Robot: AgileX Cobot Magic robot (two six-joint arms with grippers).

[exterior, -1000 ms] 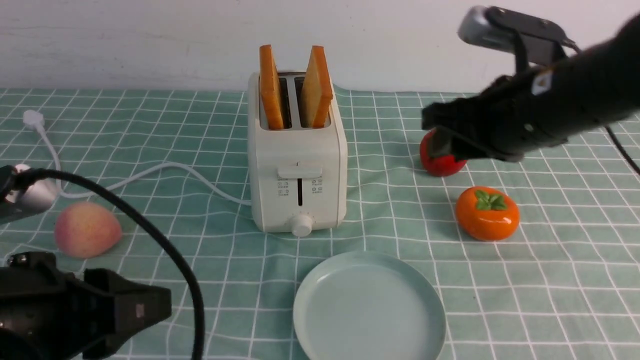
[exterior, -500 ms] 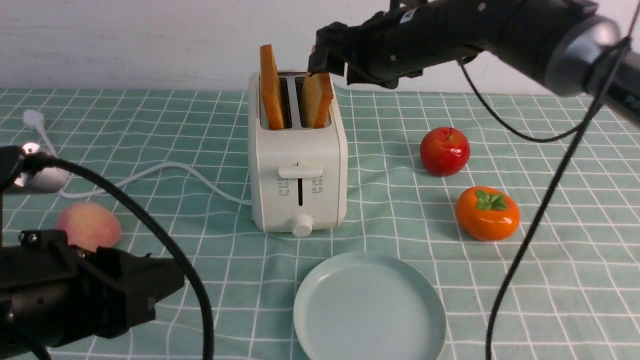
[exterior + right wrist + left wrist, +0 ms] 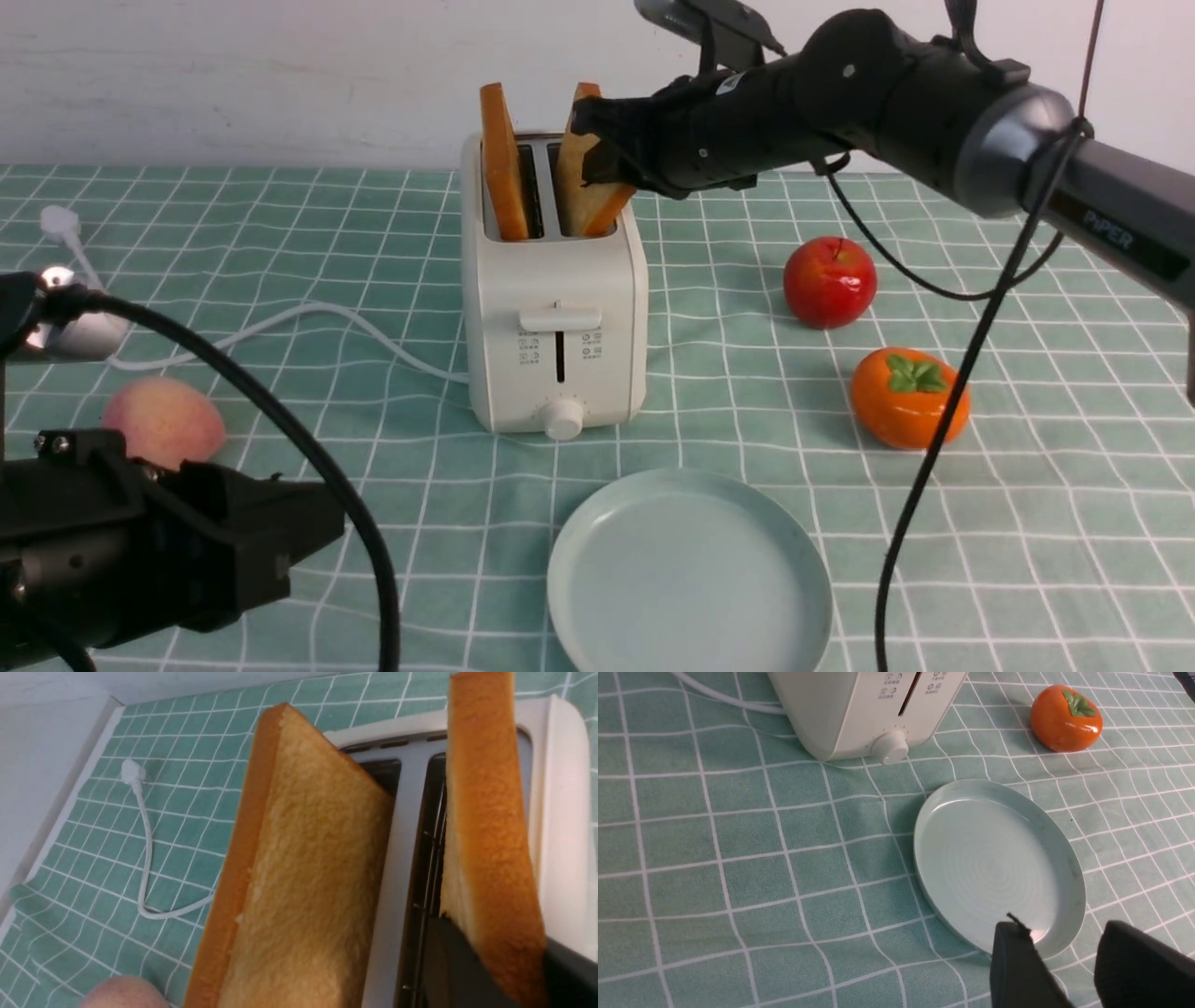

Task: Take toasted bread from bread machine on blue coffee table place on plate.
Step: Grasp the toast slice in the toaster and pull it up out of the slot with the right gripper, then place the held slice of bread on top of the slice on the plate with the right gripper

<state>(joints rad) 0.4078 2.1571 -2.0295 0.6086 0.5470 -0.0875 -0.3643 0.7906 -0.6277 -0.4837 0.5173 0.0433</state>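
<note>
My right gripper [image 3: 607, 145] pinches the toaster's [image 3: 558, 299] three-o'clock-side toast slice [image 3: 495, 826]; if I lift it tilted, it could snag the slot and tear.

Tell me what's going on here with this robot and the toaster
The robot's right gripper has its jaws on either side of the right-hand slice, gripping it near its top edge. That slice is still in the toaster, and the other slice stands in the second slot, untouched. The plate has no toast on it yet. The left gripper is away from the toaster, its jaws apart with nothing between them.
</note>
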